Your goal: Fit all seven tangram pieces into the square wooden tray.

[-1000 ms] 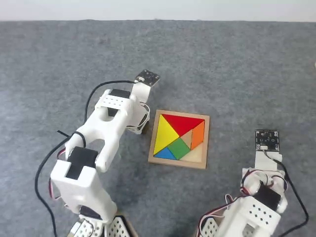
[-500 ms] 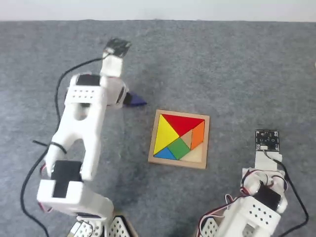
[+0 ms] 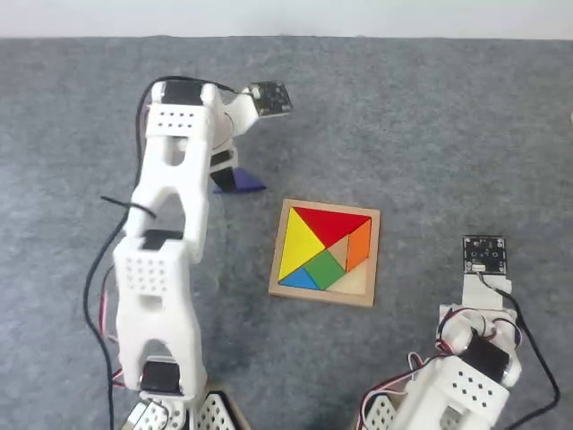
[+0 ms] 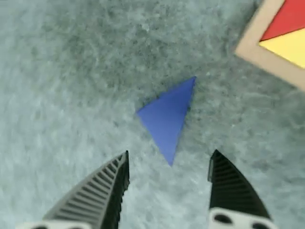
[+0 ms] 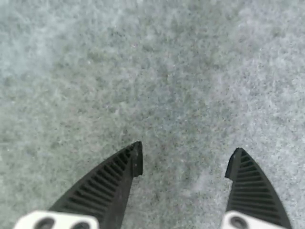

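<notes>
The square wooden tray (image 3: pixel 372 259) lies near the middle of the grey felt mat (image 3: pixel 430 125). Inside it, a red triangle (image 3: pixel 331 222) fills the 12 o'clock side and a yellow triangle (image 3: pixel 299 243) the 9 o'clock side. A green square (image 3: pixel 324 267) sits near the centre, with an orange parallelogram (image 3: pixel 359 245) at 3 o'clock. A small blue triangle (image 3: pixel 298 279) takes the 7 o'clock corner. A patch of bare wood shows toward the 5 o'clock corner.

One loose dark blue triangle (image 4: pixel 167 117) lies flat on the mat at about 10 o'clock from the tray, near it but not touching. In the left wrist view, a corner of the tray's rim shows just beyond this piece.

The left arm (image 3: pixel 166 260) stretches from the mat's 7 o'clock edge up toward 11 o'clock. The left gripper (image 4: pixel 170 154) hangs above the loose triangle with its jaws spread wide and nothing between them. One tip of the triangle points into the gap.

The right arm (image 3: pixel 466 385) sits folded at 5 o'clock from the tray. The right gripper (image 5: pixel 186 160) hangs over bare mat, its jaws also apart and holding nothing.
</notes>
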`<state>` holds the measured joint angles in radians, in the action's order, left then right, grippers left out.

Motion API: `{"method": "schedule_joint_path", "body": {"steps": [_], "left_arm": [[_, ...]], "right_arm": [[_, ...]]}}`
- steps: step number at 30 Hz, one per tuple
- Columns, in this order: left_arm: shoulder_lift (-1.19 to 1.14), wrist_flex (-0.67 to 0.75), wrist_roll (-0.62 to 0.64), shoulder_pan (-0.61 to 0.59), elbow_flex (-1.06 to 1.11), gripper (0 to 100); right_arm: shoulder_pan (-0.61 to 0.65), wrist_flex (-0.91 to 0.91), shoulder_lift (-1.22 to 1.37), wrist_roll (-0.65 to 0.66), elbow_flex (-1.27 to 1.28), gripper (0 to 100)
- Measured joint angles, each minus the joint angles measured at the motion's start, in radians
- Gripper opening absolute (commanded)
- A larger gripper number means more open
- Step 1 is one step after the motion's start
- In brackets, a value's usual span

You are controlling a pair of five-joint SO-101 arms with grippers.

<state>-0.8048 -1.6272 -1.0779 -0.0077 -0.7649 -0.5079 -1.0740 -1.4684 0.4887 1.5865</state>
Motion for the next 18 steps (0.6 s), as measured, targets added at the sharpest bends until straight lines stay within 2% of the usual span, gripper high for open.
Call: {"method": "schedule_joint_path", "body": {"steps": [8,18], "left_arm": [[-0.287,-0.084,-0.052,0.005,-0.353,26],[-0.437,-0.091,-0.054,0.026,-0.499,25]], "right_arm": [[0.0,0.0,0.0,0.0,0.0,29.6],[0.0,0.0,0.0,0.0,0.0,29.6]]}}
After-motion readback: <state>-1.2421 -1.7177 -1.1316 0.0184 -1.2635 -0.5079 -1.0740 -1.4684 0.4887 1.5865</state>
